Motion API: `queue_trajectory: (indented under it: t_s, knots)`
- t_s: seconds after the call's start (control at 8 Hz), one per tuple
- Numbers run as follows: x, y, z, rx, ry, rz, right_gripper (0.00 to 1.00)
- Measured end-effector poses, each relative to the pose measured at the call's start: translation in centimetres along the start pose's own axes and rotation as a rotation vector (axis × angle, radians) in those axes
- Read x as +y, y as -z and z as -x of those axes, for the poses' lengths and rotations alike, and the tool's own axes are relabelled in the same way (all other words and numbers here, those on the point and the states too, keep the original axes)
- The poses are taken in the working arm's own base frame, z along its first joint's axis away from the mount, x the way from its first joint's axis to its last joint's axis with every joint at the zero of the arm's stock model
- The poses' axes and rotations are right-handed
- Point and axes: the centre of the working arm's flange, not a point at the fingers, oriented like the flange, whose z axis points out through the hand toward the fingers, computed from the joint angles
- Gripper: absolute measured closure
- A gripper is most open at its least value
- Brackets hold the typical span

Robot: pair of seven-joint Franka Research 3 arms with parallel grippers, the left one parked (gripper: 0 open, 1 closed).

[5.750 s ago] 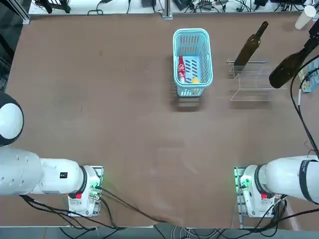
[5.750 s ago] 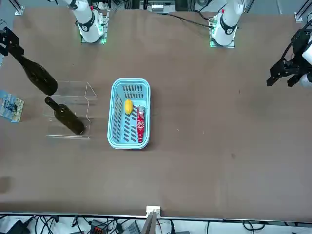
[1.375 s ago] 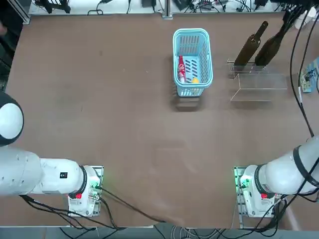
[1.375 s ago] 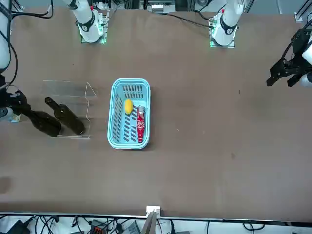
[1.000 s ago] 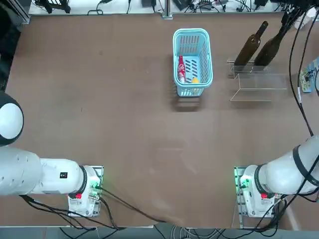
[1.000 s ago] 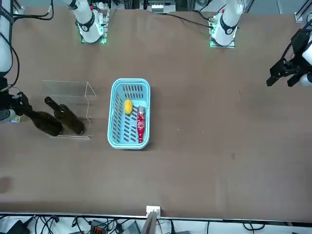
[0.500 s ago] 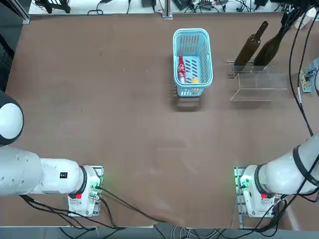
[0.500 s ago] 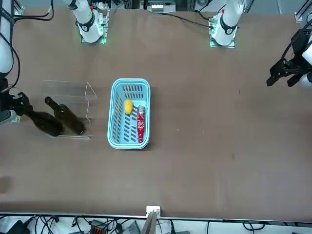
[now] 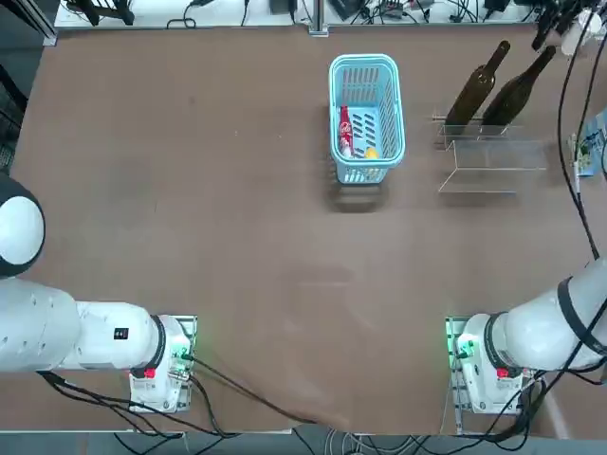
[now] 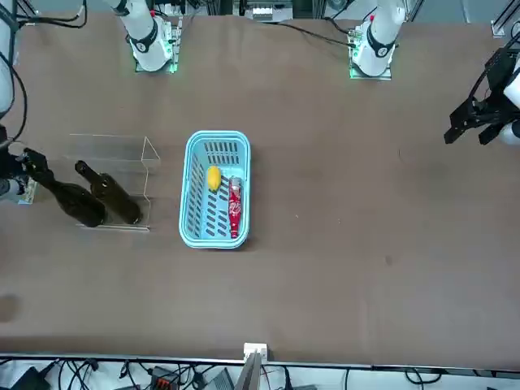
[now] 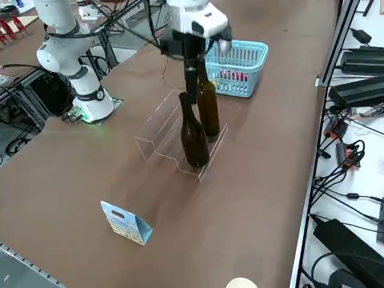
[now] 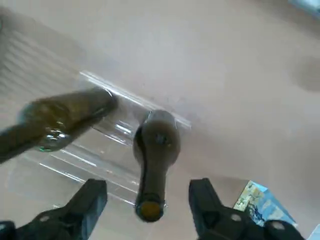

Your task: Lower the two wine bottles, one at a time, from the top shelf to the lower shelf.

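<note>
Where the right gripper [image 12: 148, 186] hangs: just above the mouth of the outer wine bottle [image 12: 155, 145], at the far right part of the table [image 9: 190, 190] from the robot's side.
Grip: spread wide, one finger [image 12: 92, 200] on each side of the bottle mouth, gaps on both sides, holding nothing.
Outer wine bottle: upright on the lower shelf [image 10: 122, 226] of the clear acrylic rack [image 11: 157, 123], neck pointing up between the spread fingers, not touched.
Inner wine bottle [image 12: 65, 117]: upright on the same lower shelf, just beside the first, on the basket side.
Bottle pair from overhead: side by side, inner [image 9: 474, 90] and outer [image 9: 517, 90], bases on the rack's far step.
Top shelf: bare.
Blue basket [image 9: 366, 71]: on the table near the rack, apart from it.
</note>
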Motion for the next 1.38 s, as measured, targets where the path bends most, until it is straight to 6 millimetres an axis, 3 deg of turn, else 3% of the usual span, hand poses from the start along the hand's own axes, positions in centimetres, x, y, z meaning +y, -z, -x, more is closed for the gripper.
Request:
queue_trajectory:
  t_s: [0.25,0.5,0.75,1.0,1.38]
  knots:
    - [-1.7,5.6,0.5,0.058,0.009,0.007,0.0]
    - [-3.5,10.5,2.5,0.115,-0.084,-0.024,0.0]
    - [-6.6,14.0,4.2,0.121,-0.192,-0.062,0.0]
    - [-9.5,14.9,4.7,0.1,-0.315,-0.09,0.0]
    - [-10.1,12.0,4.9,0.111,-0.413,-0.062,0.0]
